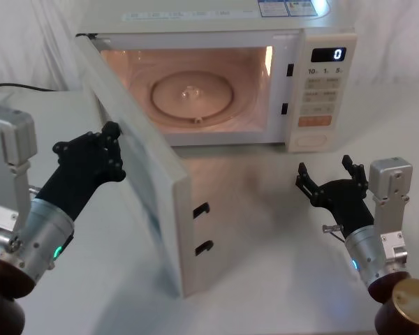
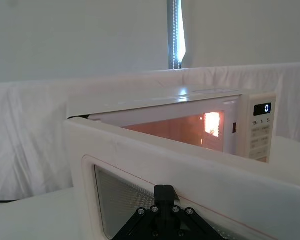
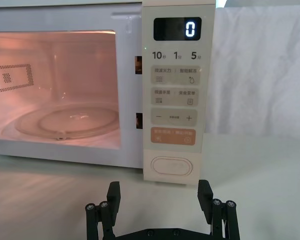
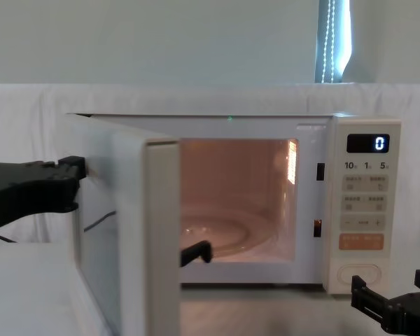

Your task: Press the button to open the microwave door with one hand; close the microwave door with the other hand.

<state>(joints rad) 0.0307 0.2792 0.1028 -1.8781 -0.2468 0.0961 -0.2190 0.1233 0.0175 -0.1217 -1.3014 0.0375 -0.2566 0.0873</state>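
The microwave door (image 1: pixel 185 230) stands wide open, swung out towards my left side, its latch hooks facing the right. My left gripper (image 1: pixel 115 150) is shut, its tip against the door's outer face beside the window (image 2: pixel 120 195); in the chest view the left gripper (image 4: pixel 73 183) sits at the door's (image 4: pixel 126 231) far side. The oval cream button (image 1: pixel 313 140) is at the bottom of the keypad panel. My right gripper (image 1: pixel 326 171) hovers open above the table, a short way in front of the button (image 3: pixel 172 166) and apart from it, with nothing between its fingers.
The microwave's cavity (image 1: pixel 195 84) is lit, with a glass turntable (image 1: pixel 192 94) inside. The display (image 3: pixel 177 29) reads 0. An orange rectangular key (image 3: pixel 173 136) lies just above the button. White cloth covers the table (image 1: pixel 265 209) and the backdrop.
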